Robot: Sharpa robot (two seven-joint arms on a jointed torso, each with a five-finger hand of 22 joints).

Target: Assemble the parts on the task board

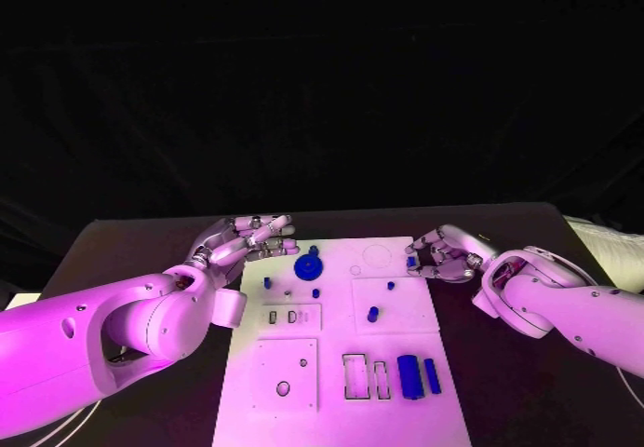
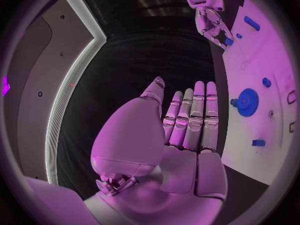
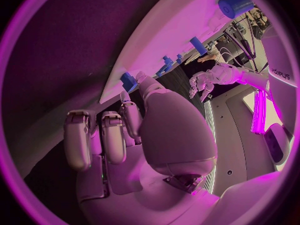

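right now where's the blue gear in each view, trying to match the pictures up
Head view: the blue gear lies on the far part of the task board, just beside the left hand.
Left wrist view: it lies flat on the board to the right of the left hand's fingers.
Right wrist view: I cannot pick it out among the small blue parts.
Shared landmark: the white task board, in all three views.

flat black tabletop (image 1: 148, 244), backed by a dark, creased fabric backdrop (image 1: 322, 102) beyond its far edge.
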